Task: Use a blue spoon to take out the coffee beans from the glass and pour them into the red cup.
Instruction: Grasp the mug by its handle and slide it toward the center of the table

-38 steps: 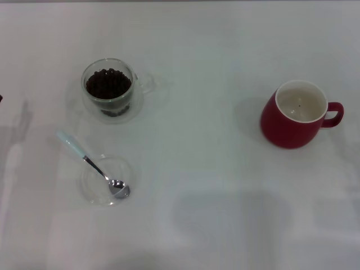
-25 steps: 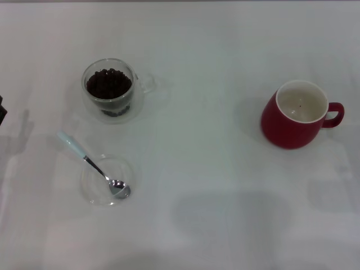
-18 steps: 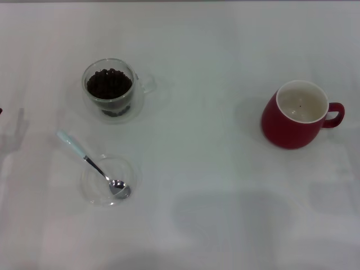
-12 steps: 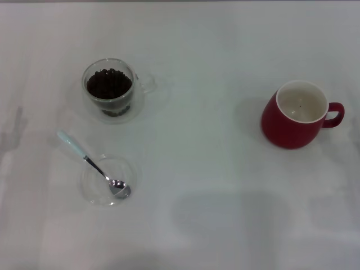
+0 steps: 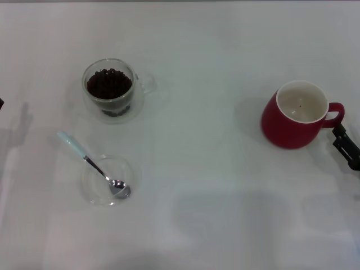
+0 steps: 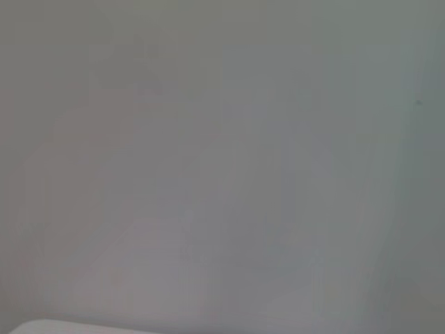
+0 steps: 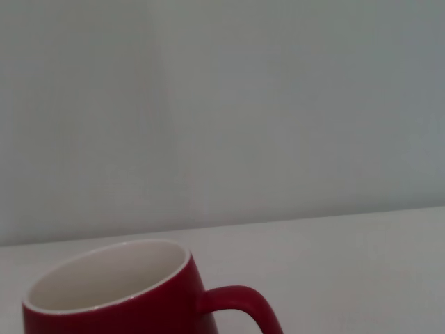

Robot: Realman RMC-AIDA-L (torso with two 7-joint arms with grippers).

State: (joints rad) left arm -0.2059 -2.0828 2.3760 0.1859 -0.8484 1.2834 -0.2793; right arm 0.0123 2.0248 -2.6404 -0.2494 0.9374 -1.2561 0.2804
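The glass [image 5: 110,91] stands at the back left, and the coffee beans [image 5: 108,83] fill it nearly to the rim. In front of it lies the blue spoon [image 5: 84,157]. Its metal bowl rests in a shallow clear dish [image 5: 99,193] and its pale handle points out to the back left. The red cup [image 5: 293,119] stands upright at the right with its handle toward the right edge. It also shows in the right wrist view as the red cup [image 7: 118,299]. My right gripper [image 5: 346,147] is a dark shape just right of the cup's handle. A dark sliver of my left gripper [image 5: 1,103] shows at the left edge.
Everything stands on a plain white table [image 5: 202,169]. A wide bare stretch lies between the glass and the red cup. The left wrist view shows only a blank pale surface.
My right gripper has come into view at the right edge beside the red cup's handle. The dark sliver at the left edge is back. Glass, spoon and cup have not moved.
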